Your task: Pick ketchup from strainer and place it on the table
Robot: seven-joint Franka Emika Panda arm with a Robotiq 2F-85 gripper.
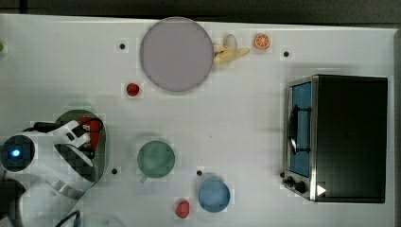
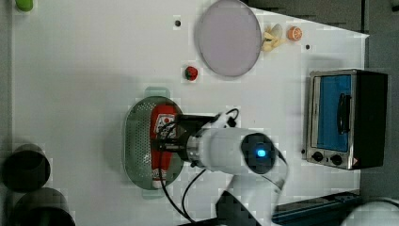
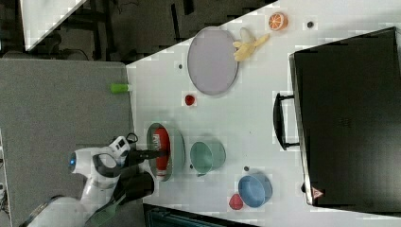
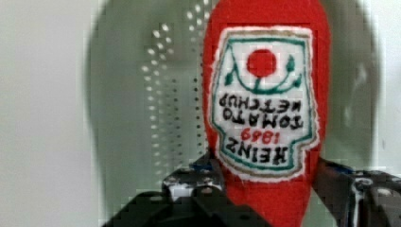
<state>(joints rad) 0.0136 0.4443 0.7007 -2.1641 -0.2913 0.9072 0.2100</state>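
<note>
The slim red ketchup squeeze bottle (image 4: 265, 94) with its white Heinz label lies lengthwise inside the pale green oval perforated plastic strainer (image 2: 136, 141), which rests on the large flat white table (image 2: 94, 70). The black two-fingered gripper (image 4: 269, 189) reaches down into the strainer, one finger pressed against each side of the bottle's narrower part, so it is clamped onto the ketchup. Beyond the strainer, in the top view, stand a round green cup (image 1: 155, 160) and a round blue bowl (image 1: 213, 194), with a black toaster oven (image 1: 335, 138) at the top view's right.
</note>
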